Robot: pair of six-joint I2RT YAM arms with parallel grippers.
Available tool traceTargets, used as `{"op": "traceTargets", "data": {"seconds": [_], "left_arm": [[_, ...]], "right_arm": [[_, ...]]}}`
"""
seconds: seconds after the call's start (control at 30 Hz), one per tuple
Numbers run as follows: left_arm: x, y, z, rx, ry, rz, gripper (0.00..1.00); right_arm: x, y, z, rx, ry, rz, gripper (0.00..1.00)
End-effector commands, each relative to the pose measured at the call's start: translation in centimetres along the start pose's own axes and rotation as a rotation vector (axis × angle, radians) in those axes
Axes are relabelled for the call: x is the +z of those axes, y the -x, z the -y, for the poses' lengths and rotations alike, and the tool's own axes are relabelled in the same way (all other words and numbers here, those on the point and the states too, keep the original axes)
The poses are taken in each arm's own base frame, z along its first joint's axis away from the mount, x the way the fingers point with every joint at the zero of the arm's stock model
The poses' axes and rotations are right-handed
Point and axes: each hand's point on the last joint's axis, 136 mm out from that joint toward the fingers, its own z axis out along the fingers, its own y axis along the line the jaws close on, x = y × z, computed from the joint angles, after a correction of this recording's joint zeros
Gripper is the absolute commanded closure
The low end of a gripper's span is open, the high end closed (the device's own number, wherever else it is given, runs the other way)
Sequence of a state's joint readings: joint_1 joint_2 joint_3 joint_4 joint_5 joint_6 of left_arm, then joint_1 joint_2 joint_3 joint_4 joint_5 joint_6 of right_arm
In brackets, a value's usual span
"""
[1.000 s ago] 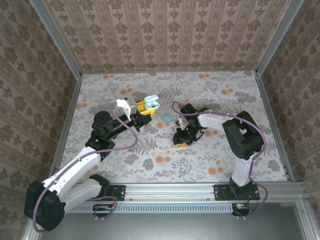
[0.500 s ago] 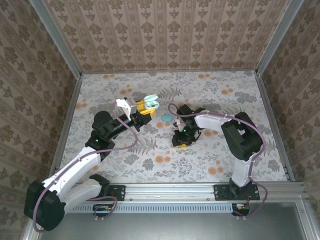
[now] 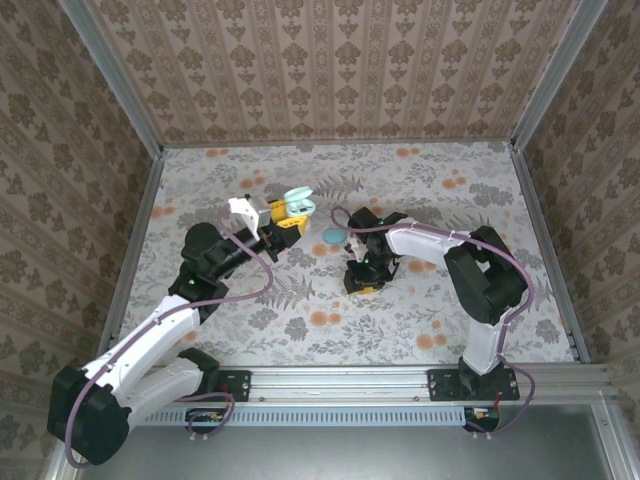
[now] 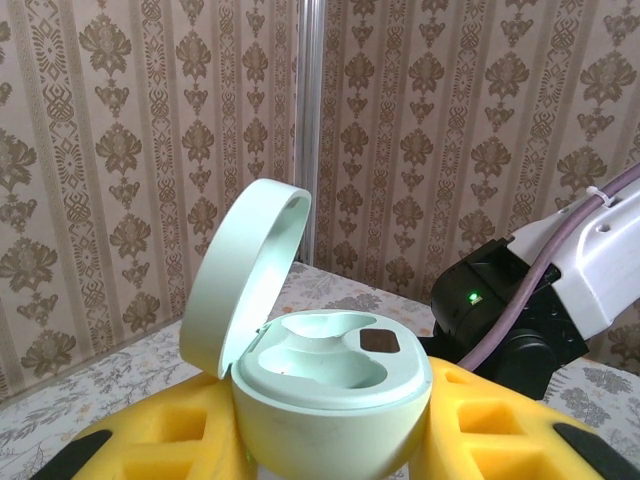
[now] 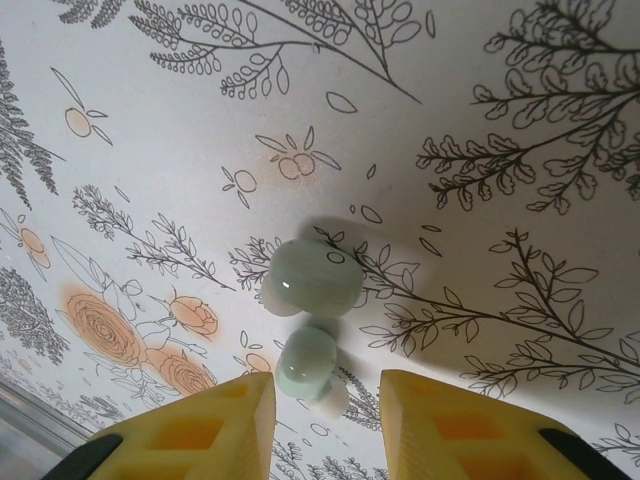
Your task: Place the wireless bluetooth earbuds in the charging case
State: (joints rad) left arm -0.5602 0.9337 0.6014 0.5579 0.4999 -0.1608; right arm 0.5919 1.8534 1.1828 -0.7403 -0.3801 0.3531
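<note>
Two robot arms reach over a table (image 3: 450, 190) covered in a floral print, with patterned walls (image 3: 330, 70) on three sides.

The left gripper (image 3: 288, 215) is raised over the middle of the table, a little toward the far-left corner. Its yellow pads (image 4: 170, 440) are pressed against both sides of a pale green charging case (image 4: 330, 395), which it holds upright. The case lid (image 4: 245, 275) stands hinged open on the left. The two moulded wells inside look empty, and a small dark patch (image 4: 378, 343) sits on the flat face beside them.

The right gripper (image 3: 362, 283) points down at the table near its centre. Its jaws are spread and pinch nothing. Just ahead of its yellow fingertips (image 5: 200, 430) lie two pale green earbuds (image 5: 312, 278), touching each other on the printed surface. The nearer earbud (image 5: 305, 362) sits at the mouth of the gap between the fingertips, close to the left one. I cannot tell whether it touches that fingertip.

A small round teal object (image 3: 333, 236) lies on the table between the two grippers.
</note>
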Motion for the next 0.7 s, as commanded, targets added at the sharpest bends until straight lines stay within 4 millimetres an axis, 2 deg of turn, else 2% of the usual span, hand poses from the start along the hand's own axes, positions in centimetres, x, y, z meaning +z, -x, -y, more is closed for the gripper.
{"op": "traceTargets", "data": {"seconds": [0.0,0.53,0.67], "left_arm": [[-0.5,1.0,-0.1,0.033,0.011,0.026,0.74],[-1.0,1.0,-0.4,0.041,0.031,0.02,0.74],[-1.0,1.0,-0.5,0.041,0.03,0.019,0.74]], "right_arm": [[-0.8,0.1,-0.4,-0.028,-0.029,0.001,0.65],[0.2,-0.2,-0.4,0.047,-0.137,-0.013,0.63],[0.4,-0.2,-0.4,0.047,-0.156,-0.009,0.66]]}}
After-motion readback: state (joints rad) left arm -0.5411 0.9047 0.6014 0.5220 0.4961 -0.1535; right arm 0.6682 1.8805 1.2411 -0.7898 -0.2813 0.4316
